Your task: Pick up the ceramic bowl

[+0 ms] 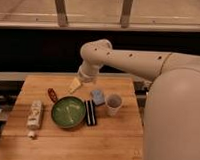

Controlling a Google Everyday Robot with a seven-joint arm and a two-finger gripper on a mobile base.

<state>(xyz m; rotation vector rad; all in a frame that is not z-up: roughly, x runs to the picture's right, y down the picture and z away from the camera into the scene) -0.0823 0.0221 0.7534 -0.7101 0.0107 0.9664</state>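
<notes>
Gripper (75, 85), pale yellowish pincer at the tip of the white robot arm (129, 61): hanging over the far part of the light wooden plank table (65, 145), pointing down and to the left. Whether it is standing apart or together cannot be told.

Items, near to far:
- One white bottle with a printed label (35, 115), lying on its side by the left edge.
- One wide, shallow glossy green ceramic bowl (68, 112), sitting upright mid-table, on the camera's side of the gripper and almost straight before it, apart from it.
- One flat black rectangular block (91, 112), lying just beside the bowl's right rim; touching or not cannot be told.
- One small translucent plastic cup (113, 103), standing upright right of the block.
- One small blue object (98, 96), lying behind the block.
- One reddish-brown object (52, 94), lying at the bowl's far-left rim.

Room: bare wood is showing along the whole near side, and between bottle and bowl.
</notes>
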